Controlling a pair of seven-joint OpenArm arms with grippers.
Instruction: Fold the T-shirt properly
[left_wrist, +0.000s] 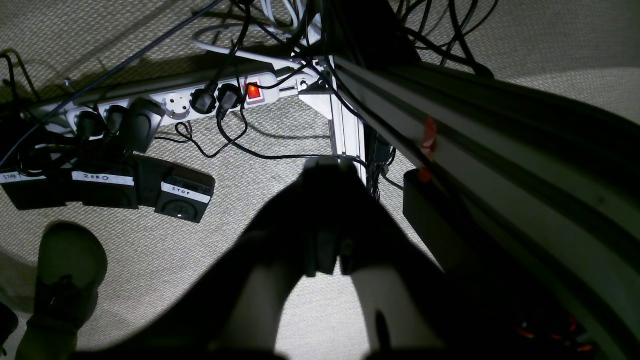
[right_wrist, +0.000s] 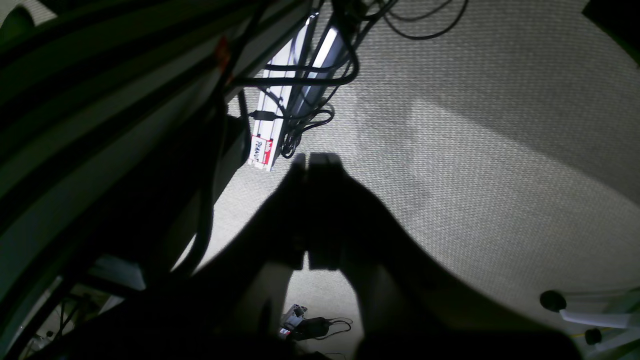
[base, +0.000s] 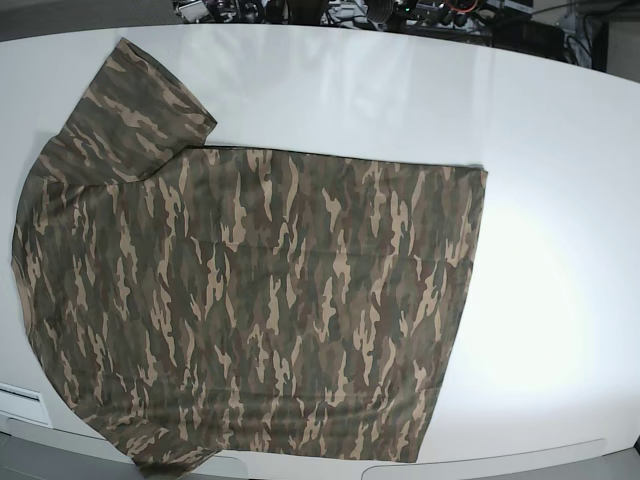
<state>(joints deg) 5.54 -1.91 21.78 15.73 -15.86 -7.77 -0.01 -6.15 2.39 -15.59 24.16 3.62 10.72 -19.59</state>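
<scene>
The camouflage T-shirt lies spread flat on the white table, one sleeve reaching to the far left corner. Its collar does not show. Neither arm appears in the base view. My left gripper hangs beside the table over the carpet, its dark fingers pressed together and empty. My right gripper hangs over the carpet on the other side, fingers together and empty. The shirt does not show in either wrist view.
In the left wrist view a power strip with plugs and cables, labelled foot pedals and a shoe lie on the carpet by the table frame. The right wrist view shows the frame's leg and cables.
</scene>
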